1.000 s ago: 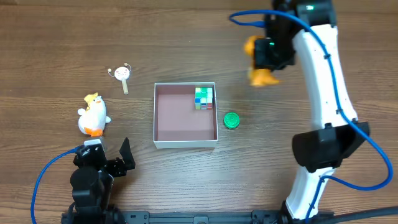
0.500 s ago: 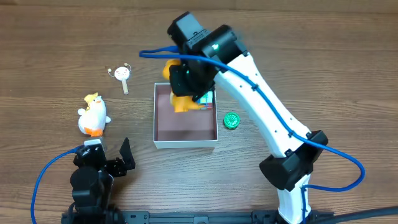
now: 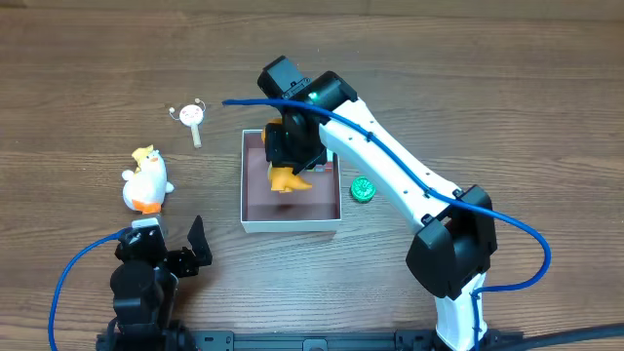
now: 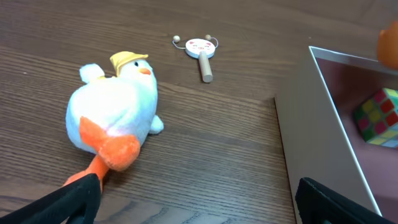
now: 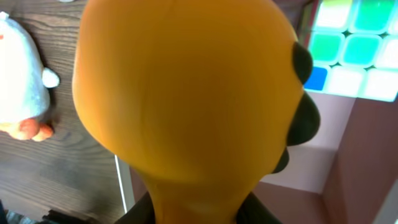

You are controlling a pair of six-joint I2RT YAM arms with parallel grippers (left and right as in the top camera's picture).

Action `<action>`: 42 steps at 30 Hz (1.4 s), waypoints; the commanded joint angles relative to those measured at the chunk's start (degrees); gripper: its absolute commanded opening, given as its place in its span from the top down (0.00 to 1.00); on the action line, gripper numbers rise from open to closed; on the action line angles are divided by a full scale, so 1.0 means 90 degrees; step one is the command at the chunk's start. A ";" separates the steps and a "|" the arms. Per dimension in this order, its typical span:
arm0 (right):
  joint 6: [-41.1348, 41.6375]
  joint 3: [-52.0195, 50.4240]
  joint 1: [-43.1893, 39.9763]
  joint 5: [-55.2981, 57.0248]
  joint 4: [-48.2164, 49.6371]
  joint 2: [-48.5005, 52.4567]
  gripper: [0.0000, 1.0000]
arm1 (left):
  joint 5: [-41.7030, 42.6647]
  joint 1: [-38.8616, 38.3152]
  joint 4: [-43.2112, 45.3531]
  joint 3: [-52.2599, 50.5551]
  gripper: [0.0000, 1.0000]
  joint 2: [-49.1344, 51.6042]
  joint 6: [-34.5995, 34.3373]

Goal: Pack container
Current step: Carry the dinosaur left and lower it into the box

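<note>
Right claw (image 3: 290, 168) clamped, left claw (image 3: 172, 237) agape.

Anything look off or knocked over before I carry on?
Nothing stands out. The box sits flat and intact, the cube lies inside it, and the right gripper holds the orange toy over the box.

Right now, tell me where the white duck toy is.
Overhead, the white duck toy lies on the table left of the box, between the rattle and the left gripper.
</note>
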 commanded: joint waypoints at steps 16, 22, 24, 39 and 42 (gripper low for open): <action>0.0272 -0.0061 0.0733 0.0092 0.0272 -0.0024 0.70 | -0.0024 0.0046 0.0010 -0.0019 0.00 -0.0017 0.0124; 0.0512 -0.0095 0.0741 0.0204 0.0374 0.0034 0.70 | -0.0024 0.0046 0.0010 -0.0019 0.00 -0.0015 0.0124; 0.0573 -0.0192 0.0741 0.0231 0.0435 0.0068 0.69 | -0.0024 0.0046 0.0010 -0.0019 0.00 -0.0015 0.0124; 0.0692 -0.0692 0.0704 0.0223 0.1037 0.0100 0.63 | -0.0024 0.0046 0.0012 -0.0019 0.00 -0.0015 0.0124; 0.0692 -0.0692 0.0704 0.0226 0.1039 0.0100 0.63 | -0.0024 0.0046 0.0010 -0.0019 0.00 -0.0015 0.0124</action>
